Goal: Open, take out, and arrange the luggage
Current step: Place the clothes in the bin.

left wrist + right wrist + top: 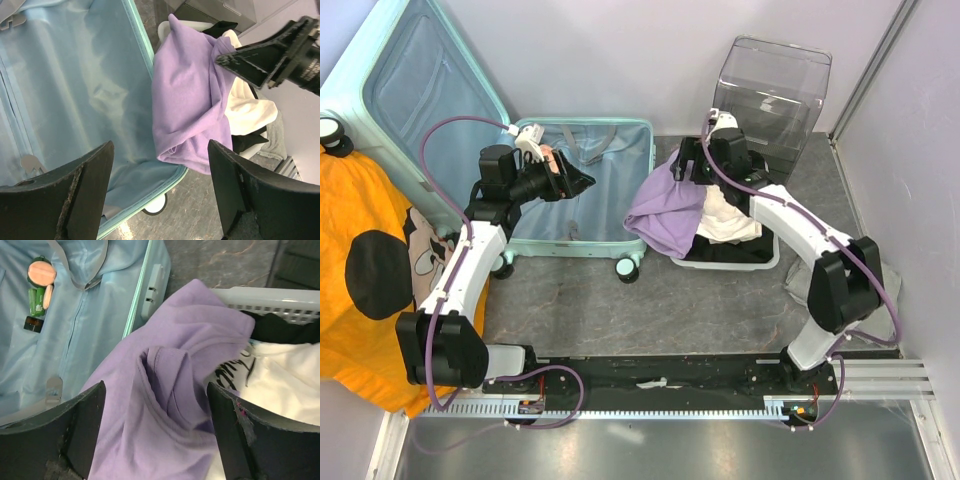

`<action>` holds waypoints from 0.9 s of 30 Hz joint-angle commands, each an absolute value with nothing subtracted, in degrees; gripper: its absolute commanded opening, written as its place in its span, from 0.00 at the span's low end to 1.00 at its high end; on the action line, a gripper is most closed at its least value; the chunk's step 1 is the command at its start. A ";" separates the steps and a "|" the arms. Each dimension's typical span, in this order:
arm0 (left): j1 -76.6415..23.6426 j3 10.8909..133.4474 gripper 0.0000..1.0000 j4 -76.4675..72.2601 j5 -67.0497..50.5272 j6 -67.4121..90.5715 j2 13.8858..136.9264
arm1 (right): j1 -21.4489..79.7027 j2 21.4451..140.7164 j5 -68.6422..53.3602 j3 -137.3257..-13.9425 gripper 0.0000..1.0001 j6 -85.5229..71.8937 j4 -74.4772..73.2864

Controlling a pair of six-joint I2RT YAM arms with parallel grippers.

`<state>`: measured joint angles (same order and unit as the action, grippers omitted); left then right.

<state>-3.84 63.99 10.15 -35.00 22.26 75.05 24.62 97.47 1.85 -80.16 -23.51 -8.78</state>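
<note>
We find the suitcase open. Our right pincer stands open above the purple shirt on the basket. Small items are left inside.

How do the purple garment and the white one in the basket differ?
The purple garment spills over the rim of the basket toward the luggage; the white garment lies inside the basket. The purple garment is plain; the white garment bears black lettering. Both are crumpled.
</note>
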 commanded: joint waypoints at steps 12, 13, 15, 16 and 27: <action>-3.52 63.90 0.82 8.53 -35.95 23.82 75.50 | 24.35 90.52 7.65 -73.13 0.94 -23.81 -12.48; -3.52 63.90 0.81 8.53 -36.03 23.82 75.50 | 24.17 90.88 6.95 -72.95 0.90 -24.43 -12.05; -3.52 63.90 0.80 8.44 -36.21 23.73 75.76 | 23.91 91.93 4.32 -72.86 0.88 -25.92 -10.64; -3.52 63.90 0.79 8.44 -36.30 23.73 75.76 | 23.91 92.28 3.78 -73.04 0.87 -26.45 -10.37; -3.52 63.81 0.80 8.35 -35.86 23.55 75.85 | 23.12 92.37 0.18 -65.66 0.85 -34.71 -2.65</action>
<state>-3.84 63.94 10.15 -35.07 22.33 75.48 23.55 92.84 2.15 -68.58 -30.04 -7.94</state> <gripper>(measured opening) 0.796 0.861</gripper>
